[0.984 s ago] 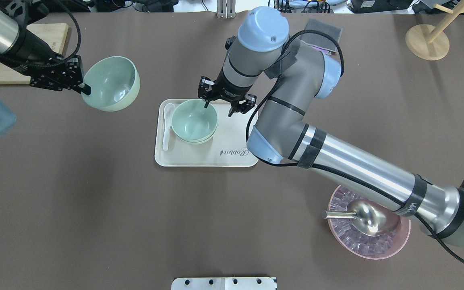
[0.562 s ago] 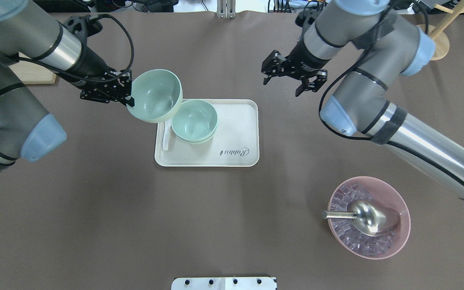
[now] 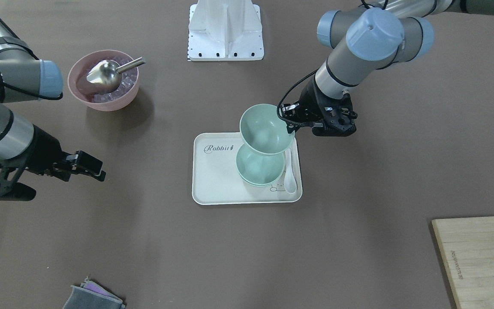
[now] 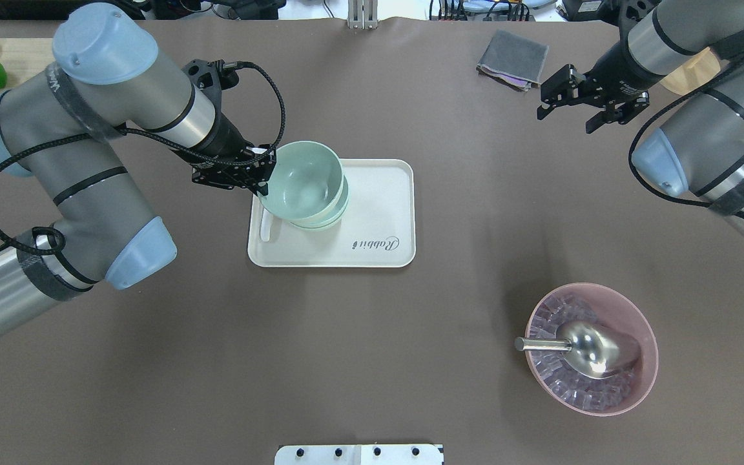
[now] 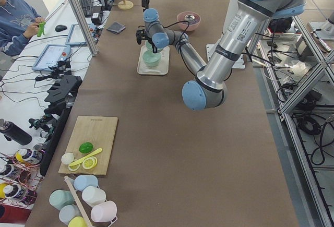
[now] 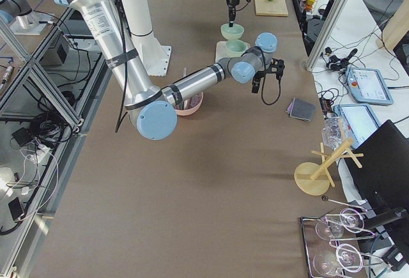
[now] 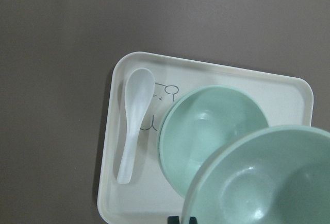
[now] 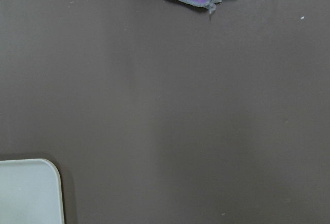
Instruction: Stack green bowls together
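My left gripper (image 4: 262,188) is shut on the rim of one green bowl (image 4: 304,177) and holds it slightly tilted just above the others. Two more green bowls (image 3: 259,168) sit nested on the cream tray (image 4: 372,213), partly hidden under the held bowl. In the left wrist view the held bowl (image 7: 268,183) overlaps the nested bowls (image 7: 206,131). My right gripper (image 4: 564,123) is open and empty, far back right over bare table, also seen in the front-facing view (image 3: 49,182).
A white spoon (image 7: 133,123) lies on the tray beside the bowls. A pink bowl (image 4: 643,381) with a metal scoop (image 4: 595,352) stands front right. A grey cloth (image 4: 513,61) lies at the back, a cutting board (image 3: 478,257) on the left.
My left arm has carried its green bowl rightwards, from beside the tray to right over the nested bowls. My right arm has pulled away from the tray to the far right.
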You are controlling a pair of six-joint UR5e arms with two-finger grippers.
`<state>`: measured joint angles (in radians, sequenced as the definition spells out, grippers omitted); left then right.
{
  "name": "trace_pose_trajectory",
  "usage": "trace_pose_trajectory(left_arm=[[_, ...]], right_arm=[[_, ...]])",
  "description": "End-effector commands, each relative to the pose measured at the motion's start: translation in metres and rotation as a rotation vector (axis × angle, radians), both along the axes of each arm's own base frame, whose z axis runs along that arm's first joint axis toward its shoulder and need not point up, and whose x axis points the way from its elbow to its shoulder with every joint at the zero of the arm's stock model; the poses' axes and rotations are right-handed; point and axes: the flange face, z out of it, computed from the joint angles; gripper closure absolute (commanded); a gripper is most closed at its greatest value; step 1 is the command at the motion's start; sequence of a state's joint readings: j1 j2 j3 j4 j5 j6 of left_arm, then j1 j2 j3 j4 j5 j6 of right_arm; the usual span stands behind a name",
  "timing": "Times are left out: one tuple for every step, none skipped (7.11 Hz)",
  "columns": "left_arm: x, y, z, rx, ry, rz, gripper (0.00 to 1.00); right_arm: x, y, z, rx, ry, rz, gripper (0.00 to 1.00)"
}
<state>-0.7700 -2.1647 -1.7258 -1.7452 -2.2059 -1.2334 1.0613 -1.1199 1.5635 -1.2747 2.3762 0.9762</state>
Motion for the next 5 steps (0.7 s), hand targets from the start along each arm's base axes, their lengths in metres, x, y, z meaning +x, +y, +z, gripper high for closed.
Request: trace_pose_trajectory(left_arm=[[0.008, -0.004, -0.003, 0.004, 0.000, 0.003, 1.00], [0.013, -0.009, -0.002, -0.001, -0.006, 0.003, 1.00], [0.013, -0.010, -0.003, 0.016, 0.013, 0.001, 0.89], [0.018, -0.014, 0.003, 0.023, 0.018, 0.000, 0.04], [0.018, -0.018, 0.005, 0.041, 0.024, -0.020, 0.02]], right_arm=[[0.016, -0.001, 0.013, 0.014, 0.008, 0.001, 0.00], [0.020, 0.002, 0.023, 0.020, 0.017, -0.008, 0.00], [0.026, 0.001, 0.022, 0.020, 0.013, -0.002, 0.00], [0.026, 0.001, 0.022, 0.020, 0.013, -0.002, 0.00], [0.026, 0.001, 0.023, 0.018, 0.014, -0.002, 0.00]])
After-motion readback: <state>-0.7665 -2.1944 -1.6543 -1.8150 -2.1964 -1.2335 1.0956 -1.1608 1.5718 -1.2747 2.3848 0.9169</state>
